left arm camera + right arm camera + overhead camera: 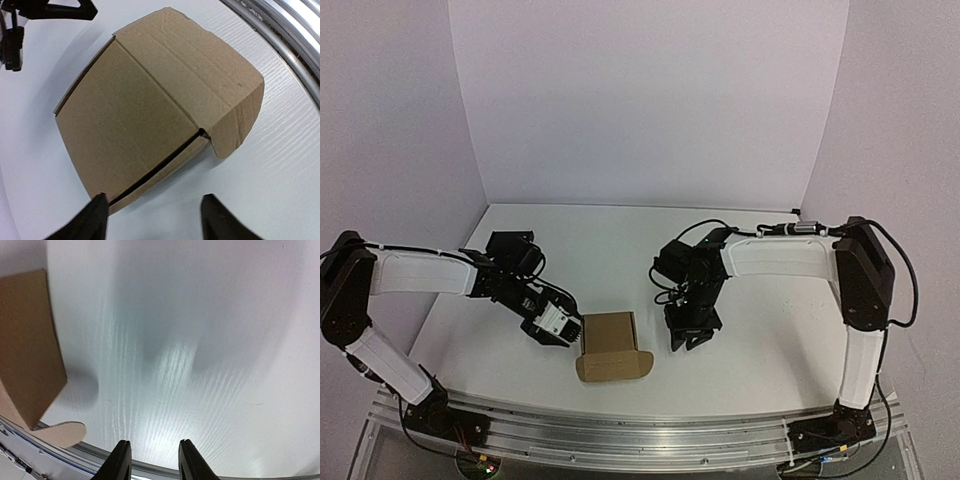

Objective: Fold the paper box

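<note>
White, faintly grained tabletop (620,240); the paper box (610,345), matte brown cardboard folded into a cuboid, lies near its front edge with one rounded flap (620,368) splayed out; the left fingers (85,220) are spread wide just beside it, holding nothing; the right fingers (120,460) are slightly parted, holding nothing; only the left wrist view shows a dark gaping seam.

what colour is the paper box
Plain brown cardboard with no print. The paper box shows best in the left wrist view.

We stretch our left arm (420,272) low toward the middle, with the left gripper (572,328) angled downward and its jaws spread wide. We bend our right arm (785,255) inward at the elbow, with the right gripper (688,342) aimed down and its jaws parted narrowly.
</note>
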`<control>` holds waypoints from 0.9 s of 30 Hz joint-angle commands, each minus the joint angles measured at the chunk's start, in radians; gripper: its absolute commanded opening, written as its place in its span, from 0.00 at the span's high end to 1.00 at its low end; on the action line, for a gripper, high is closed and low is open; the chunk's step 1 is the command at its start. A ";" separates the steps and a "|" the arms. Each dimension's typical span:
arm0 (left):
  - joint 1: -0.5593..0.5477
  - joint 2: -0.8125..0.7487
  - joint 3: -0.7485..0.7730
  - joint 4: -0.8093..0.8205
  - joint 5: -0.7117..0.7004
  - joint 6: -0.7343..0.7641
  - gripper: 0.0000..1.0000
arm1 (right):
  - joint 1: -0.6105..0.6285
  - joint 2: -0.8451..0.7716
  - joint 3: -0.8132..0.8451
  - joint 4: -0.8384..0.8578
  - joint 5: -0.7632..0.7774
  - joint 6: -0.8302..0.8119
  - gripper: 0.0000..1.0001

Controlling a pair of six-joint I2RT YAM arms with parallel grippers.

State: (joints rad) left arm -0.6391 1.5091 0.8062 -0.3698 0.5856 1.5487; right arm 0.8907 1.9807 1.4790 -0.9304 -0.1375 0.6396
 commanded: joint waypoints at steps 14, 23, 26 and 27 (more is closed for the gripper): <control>-0.103 -0.033 -0.140 0.069 -0.036 -0.169 0.98 | 0.088 0.082 0.017 0.139 -0.109 0.059 1.00; -0.169 0.021 -0.150 0.181 0.001 -0.210 0.94 | 0.102 0.112 0.026 0.208 -0.209 0.065 1.00; -0.175 0.034 -0.136 0.171 0.028 -0.214 0.94 | 0.104 0.120 0.029 0.214 -0.233 0.065 1.00; -0.175 0.035 -0.132 0.171 0.034 -0.218 0.93 | 0.105 0.121 0.033 0.215 -0.236 0.065 1.00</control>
State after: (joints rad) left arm -0.8064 1.5291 0.6497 -0.2296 0.5685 1.3575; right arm 0.9873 2.0835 1.4864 -0.7412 -0.3102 0.6957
